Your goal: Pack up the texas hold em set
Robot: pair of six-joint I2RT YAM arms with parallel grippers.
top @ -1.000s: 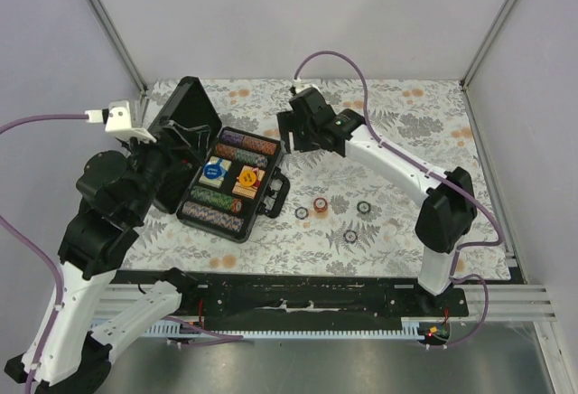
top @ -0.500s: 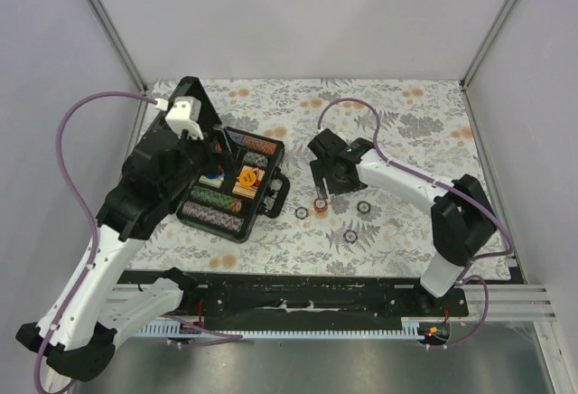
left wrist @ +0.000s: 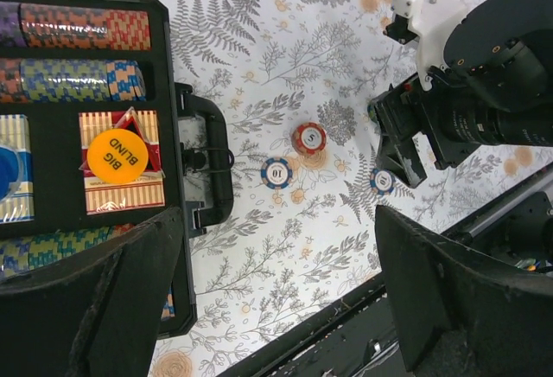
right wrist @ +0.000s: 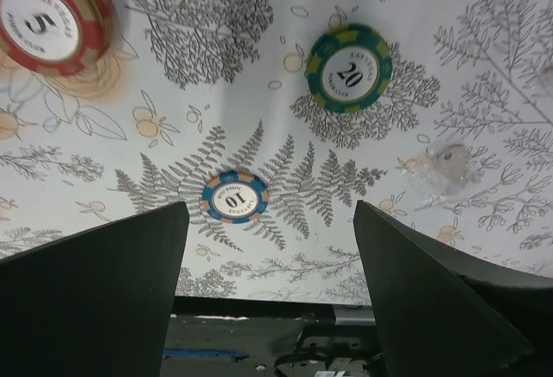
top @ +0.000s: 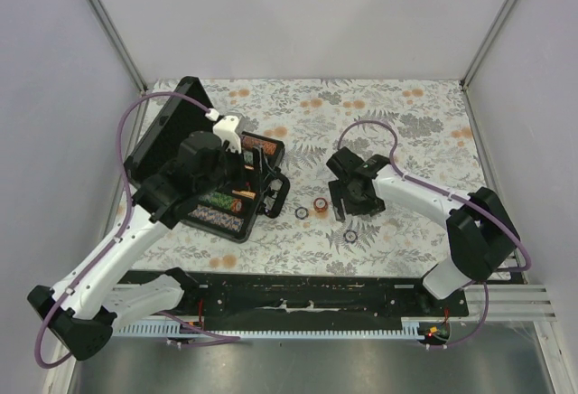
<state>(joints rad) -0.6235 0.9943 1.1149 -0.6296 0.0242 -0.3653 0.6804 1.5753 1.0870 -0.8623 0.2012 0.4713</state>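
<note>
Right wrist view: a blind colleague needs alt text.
Loose poker chips lie apart on a floral cloth: a blue 10 chip seen between the fingers of the open right tool, a green 20 chip upper right, a small stack of red 5 chips top left.

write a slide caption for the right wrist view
Open right gripper above a blue 10 chip, red 5 chips and green 20 chip beyond

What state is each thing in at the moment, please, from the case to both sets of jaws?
Briefcase: open, lid raised.
Card deck: packed in the briefcase.
Red chips: stacked on table.
Green chip: loose, flat on table.
Blue chip near the handle: loose, flat.
Other blue chip: loose, flat.
Left gripper: jaws open, empty.
Right gripper: jaws open, empty.
</note>
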